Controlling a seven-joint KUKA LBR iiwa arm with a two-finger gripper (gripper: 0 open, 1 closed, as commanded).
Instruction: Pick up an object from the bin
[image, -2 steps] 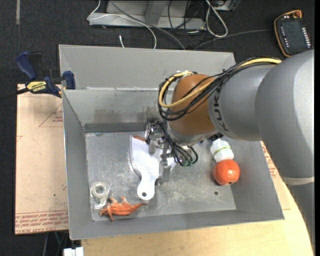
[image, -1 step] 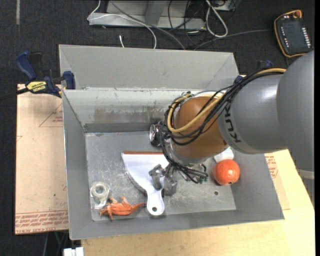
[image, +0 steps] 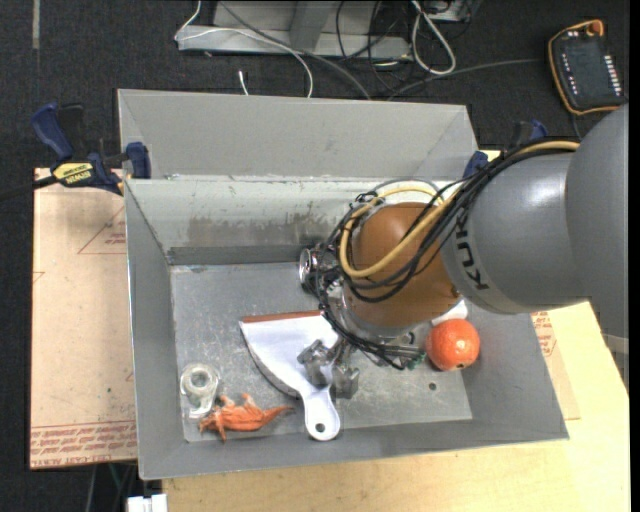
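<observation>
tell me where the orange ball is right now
In the camera view the orange ball lies on the bin's floor at the right, beside the arm's wrist and close to the right wall.

In grey bin (image: 150, 300): one white paddle (image: 285, 362), one orange ball (image: 453, 345), one clear cup (image: 198, 388), one orange toy creature (image: 240, 418).

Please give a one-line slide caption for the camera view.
Gripper over a white scoop in the grey bin; orange ball at right, toy lizard lower left.

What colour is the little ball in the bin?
Orange; the ball shows best in the camera view.
</observation>
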